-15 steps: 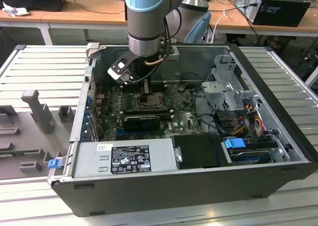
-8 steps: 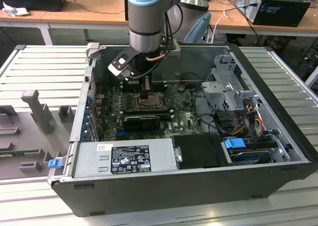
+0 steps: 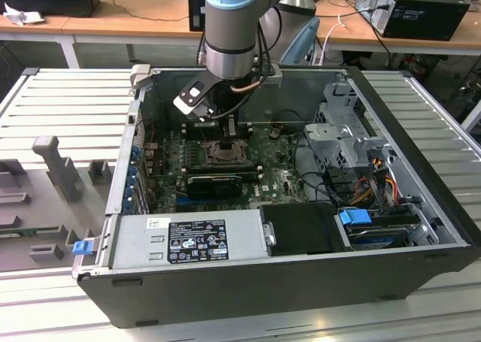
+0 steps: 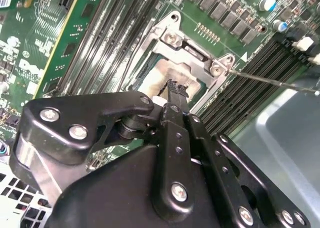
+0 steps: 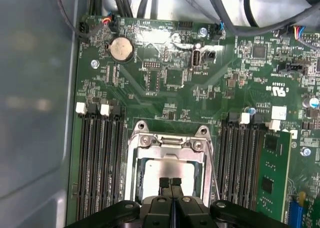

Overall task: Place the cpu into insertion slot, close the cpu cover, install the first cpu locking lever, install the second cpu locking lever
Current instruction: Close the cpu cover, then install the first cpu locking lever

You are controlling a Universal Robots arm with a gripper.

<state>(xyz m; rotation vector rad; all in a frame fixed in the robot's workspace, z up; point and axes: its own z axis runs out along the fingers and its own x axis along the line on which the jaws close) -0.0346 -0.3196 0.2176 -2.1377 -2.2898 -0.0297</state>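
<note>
The cpu (image 5: pixel 159 169) lies with its silver face up in the insertion slot (image 3: pixel 224 152) on the green board. The grey cpu cover (image 5: pixel 167 144) lies flat over it, and the chip (image 4: pixel 159 73) shows through the cover's square opening. My gripper (image 5: pixel 170 182) is shut with nothing between its fingers, and its tips (image 4: pixel 174 84) are right over the chip's face. In the exterior view the gripper (image 3: pixel 229 136) points straight down at the socket. One thin wire locking lever (image 4: pixel 272 81) sticks out from the socket's corner; in the first wrist view it (image 5: pixel 213 170) runs along the socket's side.
Long black memory slots (image 5: pixel 100 158) flank the socket on both sides, with a green card (image 5: pixel 274 178) beyond them. Case walls (image 3: pixel 248 278) enclose the board. Cables (image 3: pixel 319 180), a drive cage (image 3: pixel 342 131) and a power supply (image 3: pixel 195 238) crowd the rest.
</note>
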